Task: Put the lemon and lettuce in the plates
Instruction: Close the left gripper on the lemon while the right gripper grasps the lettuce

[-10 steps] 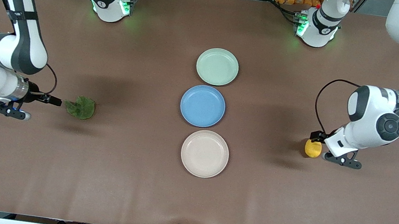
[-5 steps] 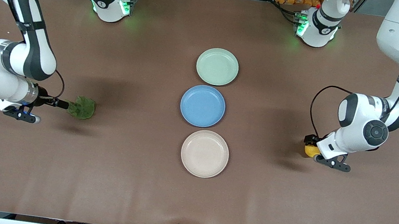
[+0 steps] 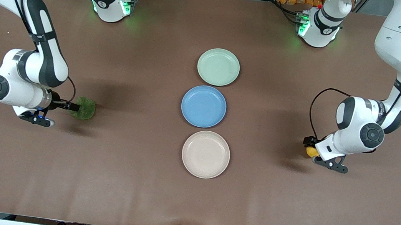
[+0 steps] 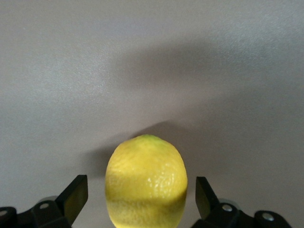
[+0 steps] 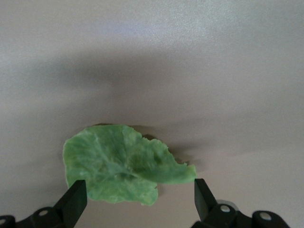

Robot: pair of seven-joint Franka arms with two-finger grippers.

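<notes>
A brown bench seen from above, with three plates in a line down its middle: a mint green plate (image 3: 218, 67) farthest from the front camera, a blue plate (image 3: 203, 106) between, and a beige plate (image 3: 206, 154) nearest; all three hold nothing; over the last second both arms have closed in on their targets; the right claw (image 3: 73, 107), at the right arm's end of the bench, has slid in from a small gap until its tips reach the edge of the lettuce (image 3: 85, 108); in the right wrist view its two fingers (image 5: 76, 202) stand wide open, one on each side of the leaf's near edge, with the lettuce (image 5: 122, 169) lying flat on the bench; the left claw (image 3: 310, 145), at the left arm's end, has moved over the lemon (image 3: 310, 152) so that most of the fruit is now hidden under the wrist; in the left wrist view the lemon (image 4: 146, 181) sits squarely between the open fingers (image 4: 76, 197), not yet squeezed; judged from this, both arms look lined up to grasp, and closing is likely the next step; neither item has been lifted yet.
</notes>
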